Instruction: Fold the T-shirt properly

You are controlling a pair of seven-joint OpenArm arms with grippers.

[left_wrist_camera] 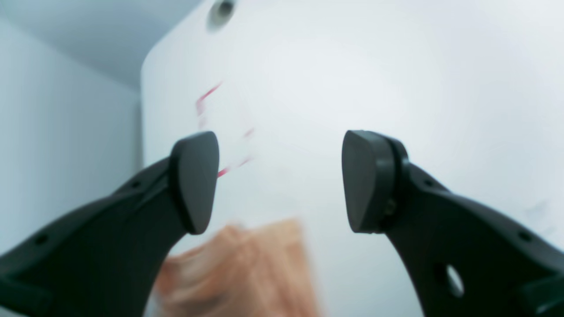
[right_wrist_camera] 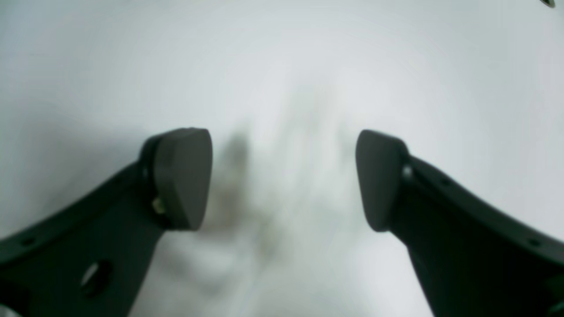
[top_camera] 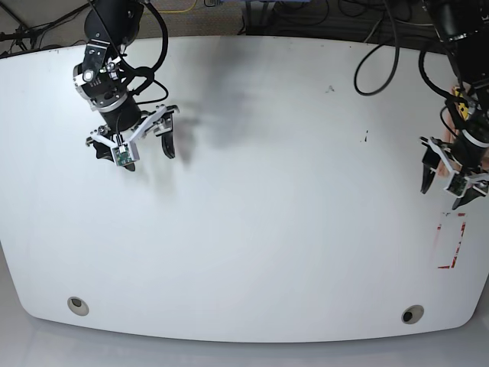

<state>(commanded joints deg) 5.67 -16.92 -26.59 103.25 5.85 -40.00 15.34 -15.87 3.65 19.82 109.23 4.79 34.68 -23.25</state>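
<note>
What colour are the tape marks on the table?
Red tape marks, clearest in the base view.

T-shirt (left_wrist_camera: 240,273) seen only as blurred peach patch, cut off by btm edge in left wrist view; peach patch at right edge in base view. Red marks (left_wrist_camera: 207,94) on table (left_wrist_camera: 396,66) above it smeared.

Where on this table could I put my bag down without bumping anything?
The table is bare across its wide middle, from the right gripper to the left gripper. Tightest by the left gripper: red tape marks and a blurred peach T-shirt lie close.
</note>
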